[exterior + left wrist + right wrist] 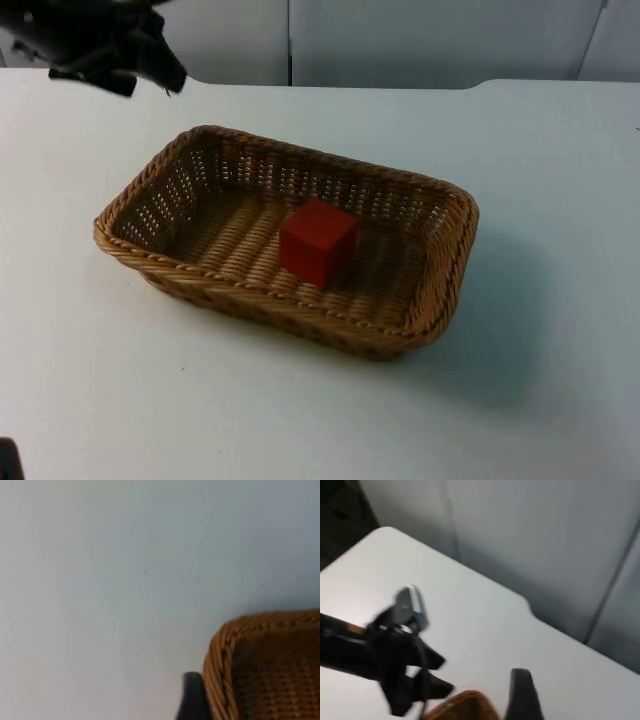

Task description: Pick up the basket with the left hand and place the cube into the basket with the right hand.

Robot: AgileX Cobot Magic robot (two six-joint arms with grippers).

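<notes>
1. Left hand [150,68]: it hangs above the far left part of the white worktop [560,200], apart from the basket and holding nothing. How far its fingers stand open cannot be told. In the left wrist view, one black fingertip [192,697] stands just beside the outside of the basket's woven corner. In the right wrist view, the left arm reaches across the worktop close to a corner of the basket.

2. Basket [440,290]: a rectangular woven wicker basket rests flat on the worktop, near the middle. Neither hand has hold of it. Judgement: the lifting step assigned to the left hand is not in effect at this moment, since the basket sits on the worktop.

3. Cube [317,242]: a red cube lies inside the basket, on its floor, roughly central and clear of the walls. Judgement: the placing step appears complete, as the cube is already at its target.

4. Right hand [522,695]: one black fingertip is seen in the right wrist view, looking over the worktop toward the grey partition wall [530,535]. Its opening and contents cannot be told. Judgement: this arm is waiting.

5. Remaining work, as a judgement: little or nothing.

6. Markings: no brand, label or readable writing is visible on the basket, cube or worktop.
</notes>
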